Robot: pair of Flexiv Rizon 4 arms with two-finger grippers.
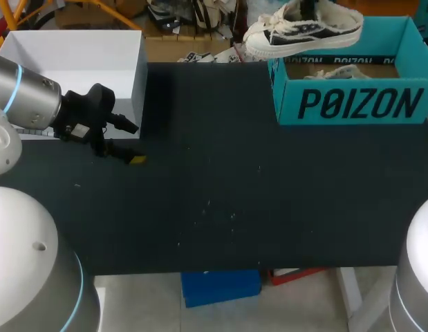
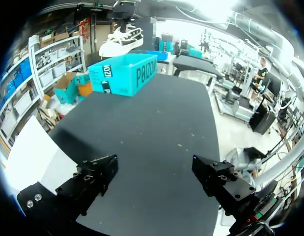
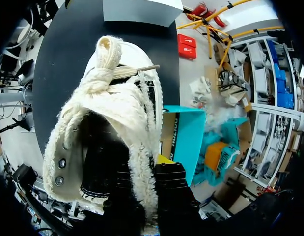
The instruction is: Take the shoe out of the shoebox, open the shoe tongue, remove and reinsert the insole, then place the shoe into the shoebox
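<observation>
While shoe (image 1: 303, 31) hangs over shoebox (image 1: 352, 104), wrist view shows right hand (image 3: 152, 164) gripping

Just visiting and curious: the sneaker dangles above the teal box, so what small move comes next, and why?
Probably lower the shoe into the teal box: the right gripper pinches its side above the shoebox, and its laces look tied, so it seems ready to put away.

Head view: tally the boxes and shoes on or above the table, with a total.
Boxes: 2, teal shoebox and white box.
Shoes: 1, the shoe held above the shoebox; a cream thing inside it is unclear.
Total: 3.
</observation>
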